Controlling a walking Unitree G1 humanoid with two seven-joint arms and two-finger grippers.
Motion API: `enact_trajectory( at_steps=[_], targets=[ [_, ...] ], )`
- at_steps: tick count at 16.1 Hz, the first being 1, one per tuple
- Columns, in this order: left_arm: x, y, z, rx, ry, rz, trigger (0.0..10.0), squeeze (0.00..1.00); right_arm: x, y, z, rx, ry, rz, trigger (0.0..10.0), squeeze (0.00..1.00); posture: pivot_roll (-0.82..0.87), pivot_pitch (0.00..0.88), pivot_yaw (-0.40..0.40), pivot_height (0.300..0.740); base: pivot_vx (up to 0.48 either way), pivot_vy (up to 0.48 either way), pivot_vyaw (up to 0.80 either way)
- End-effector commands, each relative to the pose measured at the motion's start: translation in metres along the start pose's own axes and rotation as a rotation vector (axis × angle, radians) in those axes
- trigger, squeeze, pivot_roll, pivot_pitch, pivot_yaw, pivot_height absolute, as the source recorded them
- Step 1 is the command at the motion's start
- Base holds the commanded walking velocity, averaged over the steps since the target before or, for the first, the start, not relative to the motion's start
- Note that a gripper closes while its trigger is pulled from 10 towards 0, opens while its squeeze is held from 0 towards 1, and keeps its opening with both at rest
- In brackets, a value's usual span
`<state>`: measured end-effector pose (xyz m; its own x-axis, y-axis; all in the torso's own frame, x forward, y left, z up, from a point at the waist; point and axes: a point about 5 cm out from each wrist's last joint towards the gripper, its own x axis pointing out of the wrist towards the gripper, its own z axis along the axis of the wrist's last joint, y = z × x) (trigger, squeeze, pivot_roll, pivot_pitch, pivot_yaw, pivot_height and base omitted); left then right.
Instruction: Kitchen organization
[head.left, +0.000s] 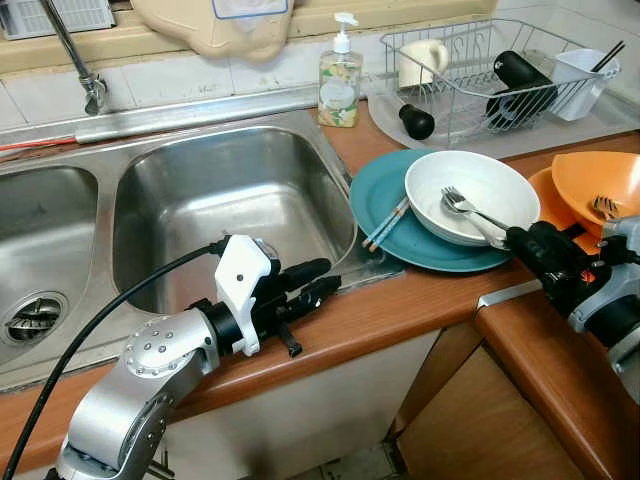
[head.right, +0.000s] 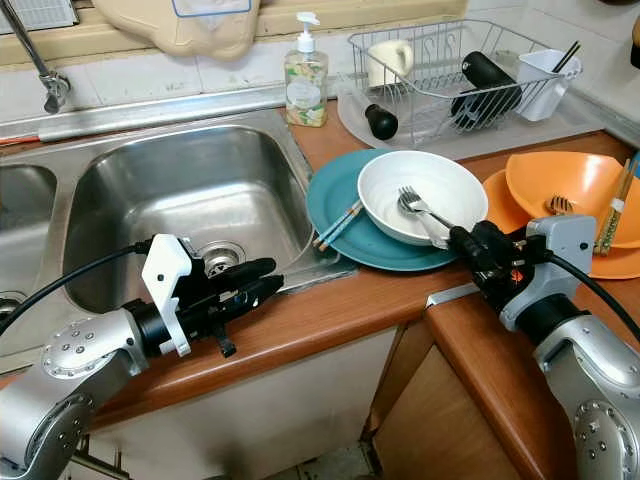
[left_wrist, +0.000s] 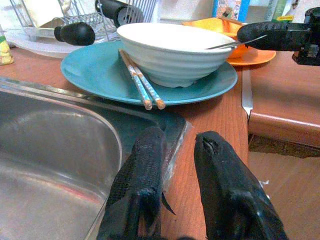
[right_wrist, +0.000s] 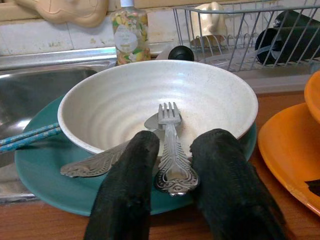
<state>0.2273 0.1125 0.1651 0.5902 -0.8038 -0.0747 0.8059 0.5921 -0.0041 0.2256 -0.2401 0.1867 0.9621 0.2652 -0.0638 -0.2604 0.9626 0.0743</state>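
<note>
- The right gripper (right_wrist: 172, 185) reaches the near rim of the white bowl (head.left: 472, 195), its 2 fingers apart on either side of the fork (right_wrist: 170, 150) handle and not yet pressed onto it.
- The fork leans in the bowl with its tines toward the middle and its handle end jutting over the near rim; a spoon (right_wrist: 95, 162) lies just beside it, its handle crossing the rim by the same finger.
- Risk 1: the fingers may close on both handles at once, since the spoon sits so near, and 1 utensil could drop onto the counter (head.left: 380, 320) when lifted.
- Risk 2: a push on the rim instead of a clean pinch could slide the bowl across the teal plate (head.left: 385, 205), which overhangs the sink (head.left: 220, 210) edge a little, and disturb the 2 chopsticks (head.left: 386, 224) resting on the plate's sink-side rim.
- Risk 3: the ornate metal handle looks slick; a hold near its tip may let the fork swing or slip out.
- Risk 4: the orange bowls (head.left: 595, 185) stand close on the right, so a wide lift could clip them.
- The left gripper (head.left: 310, 285) hovers over the counter edge at the sink corner, fingers slightly apart and empty, near the plate but not touching it.
</note>
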Motion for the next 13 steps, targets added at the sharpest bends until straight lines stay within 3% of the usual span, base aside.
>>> enact_trajectory(
  at_steps=[1,9,13],
  targets=[
    [-0.001,-0.002,0.003,0.01,0.0,-0.007,10.0,0.0,0.002,0.001,0.003,0.0,-0.02,0.014,0.0,0.0,-0.12,0.0,0.024,0.74,0.0,0.0,0.0],
    [-0.001,-0.003,0.003,0.008,0.002,-0.011,10.0,0.0,-0.001,-0.005,0.014,-0.014,-0.059,0.015,0.0,0.0,-0.12,0.0,0.024,0.74,0.0,0.0,0.0],
    [0.003,0.005,0.011,0.073,-0.019,0.024,10.0,0.0,0.004,-0.001,0.042,-0.022,-0.149,0.049,0.0,0.0,-0.13,0.0,0.027,0.74,0.0,0.0,0.0]
  ],
)
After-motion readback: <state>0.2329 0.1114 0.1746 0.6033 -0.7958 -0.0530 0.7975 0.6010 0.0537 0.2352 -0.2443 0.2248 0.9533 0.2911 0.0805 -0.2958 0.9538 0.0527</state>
